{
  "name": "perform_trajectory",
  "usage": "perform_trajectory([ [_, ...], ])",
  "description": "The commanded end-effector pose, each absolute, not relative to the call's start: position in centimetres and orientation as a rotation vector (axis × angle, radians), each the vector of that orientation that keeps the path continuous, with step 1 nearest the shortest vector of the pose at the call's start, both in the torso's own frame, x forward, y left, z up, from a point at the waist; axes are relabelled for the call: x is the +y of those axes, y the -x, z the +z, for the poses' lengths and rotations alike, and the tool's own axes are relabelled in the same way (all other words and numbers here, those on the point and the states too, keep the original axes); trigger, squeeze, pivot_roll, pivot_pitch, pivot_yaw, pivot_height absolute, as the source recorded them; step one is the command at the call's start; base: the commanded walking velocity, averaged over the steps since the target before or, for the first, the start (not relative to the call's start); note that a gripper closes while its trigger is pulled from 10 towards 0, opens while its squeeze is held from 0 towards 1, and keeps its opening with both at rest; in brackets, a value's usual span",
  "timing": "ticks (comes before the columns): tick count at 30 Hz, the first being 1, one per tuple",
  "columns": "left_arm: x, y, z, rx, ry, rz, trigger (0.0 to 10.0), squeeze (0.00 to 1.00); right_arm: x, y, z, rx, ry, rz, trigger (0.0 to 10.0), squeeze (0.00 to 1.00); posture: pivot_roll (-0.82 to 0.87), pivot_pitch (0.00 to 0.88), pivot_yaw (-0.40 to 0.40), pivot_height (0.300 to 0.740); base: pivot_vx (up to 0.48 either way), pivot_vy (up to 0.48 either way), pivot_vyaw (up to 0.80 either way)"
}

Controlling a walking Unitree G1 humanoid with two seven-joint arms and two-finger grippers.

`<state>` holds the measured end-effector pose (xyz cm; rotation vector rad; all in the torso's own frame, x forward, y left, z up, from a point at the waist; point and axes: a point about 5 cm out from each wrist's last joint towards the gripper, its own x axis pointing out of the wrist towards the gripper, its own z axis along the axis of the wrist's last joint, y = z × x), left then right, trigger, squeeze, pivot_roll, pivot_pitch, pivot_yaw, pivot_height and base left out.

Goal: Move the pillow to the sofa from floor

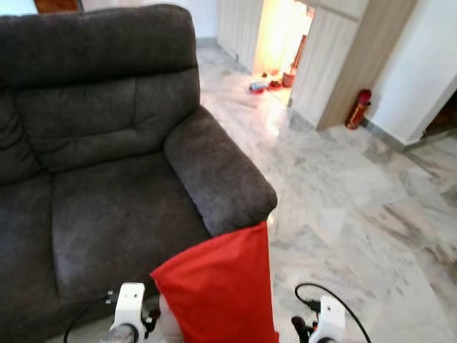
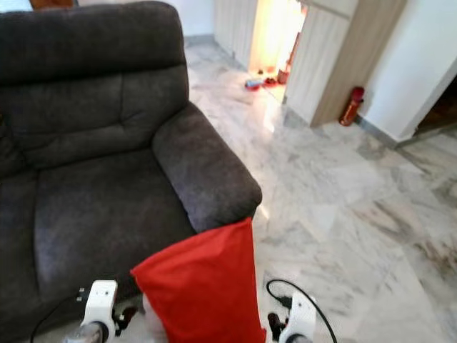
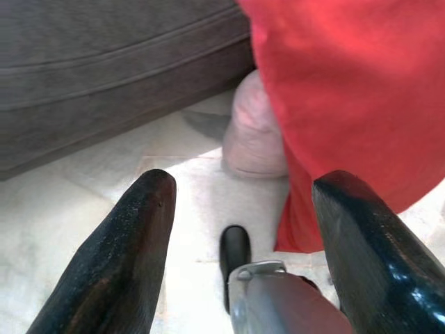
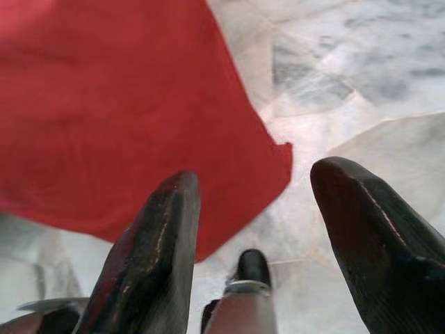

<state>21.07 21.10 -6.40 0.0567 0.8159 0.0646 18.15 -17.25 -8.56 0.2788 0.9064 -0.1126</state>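
The red pillow (image 1: 218, 289) stands up on edge between my two wrists, just in front of the dark grey sofa (image 1: 107, 207) and below its armrest (image 1: 214, 168). My left gripper (image 3: 243, 181) is open, pointing down at the marble floor, with the red pillow (image 3: 348, 90) beside one finger. My right gripper (image 4: 259, 174) is open too, and the red pillow (image 4: 118, 104) lies along its other side with one corner hanging near the fingers. A pale pinkish bulge (image 3: 254, 132) shows under the red cover near the sofa base.
The sofa seat (image 1: 114, 221) is bare. Marble floor (image 1: 343, 207) spreads to the right. A red fire extinguisher (image 1: 358, 108) stands by a wood-panelled wall (image 1: 350, 57), and small items lie in a bright doorway (image 1: 268, 82) at the back.
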Motion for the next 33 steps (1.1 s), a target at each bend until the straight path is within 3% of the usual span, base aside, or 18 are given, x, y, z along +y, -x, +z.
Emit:
perform_trajectory([
  [1,20.98,-20.66,-6.70,0.841,-0.046,0.062,10.0,0.00,-17.71,-18.01,-8.59,0.909,-0.277,-0.136,10.0,0.00,-0.01,0.000,-0.084,0.740,0.000,0.360,0.00],
  [18,20.92,-20.58,-6.76,0.847,-0.037,0.050,10.0,0.00,-17.79,-18.26,-8.46,0.898,-0.279,-0.140,10.0,0.00,-0.01,0.000,-0.082,0.740,0.000,0.382,-0.16],
  [24,20.98,-20.61,-6.73,0.845,-0.044,0.048,10.0,0.00,-17.68,-18.28,-8.46,0.901,-0.275,-0.136,10.0,0.00,-0.01,0.000,-0.080,0.740,0.000,0.000,-0.77],
  [33,21.72,-20.21,-6.79,0.853,-0.056,0.048,10.0,0.00,-17.49,-18.21,-8.51,0.902,-0.274,-0.138,10.0,0.00,-0.01,0.000,-0.077,0.740,0.000,0.000,0.00],
])
